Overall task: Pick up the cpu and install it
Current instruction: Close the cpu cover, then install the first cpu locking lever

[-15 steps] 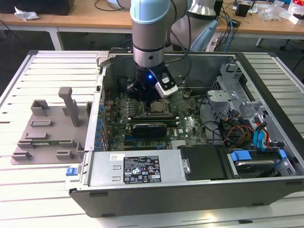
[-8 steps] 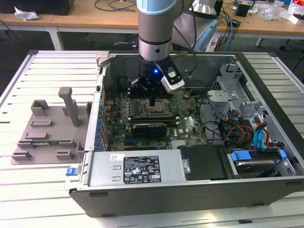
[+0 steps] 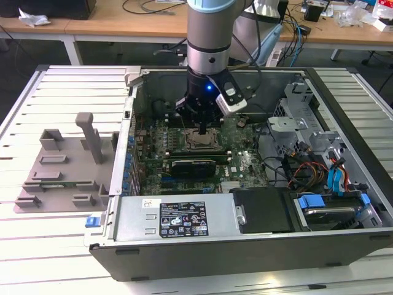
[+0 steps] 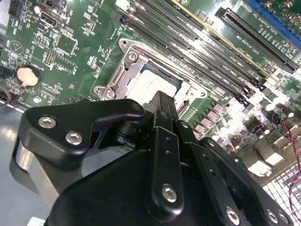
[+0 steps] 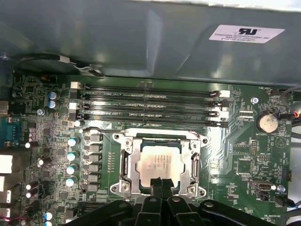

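A: Silvery cpu on board, exterior view; gripper just above.
B: Second wrist view: fingers narrow, together, empty, over cpu edge.
A: First wrist view: cpu flat in socket. Risk: closed tips press its edge, tilting it.

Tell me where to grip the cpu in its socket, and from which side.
Take the cpu by two opposite edges of its raised metal plate, probably straight down from above. It lies flat, sunk in the socket frame, whose metal sides block a sideways approach; only its top is free.
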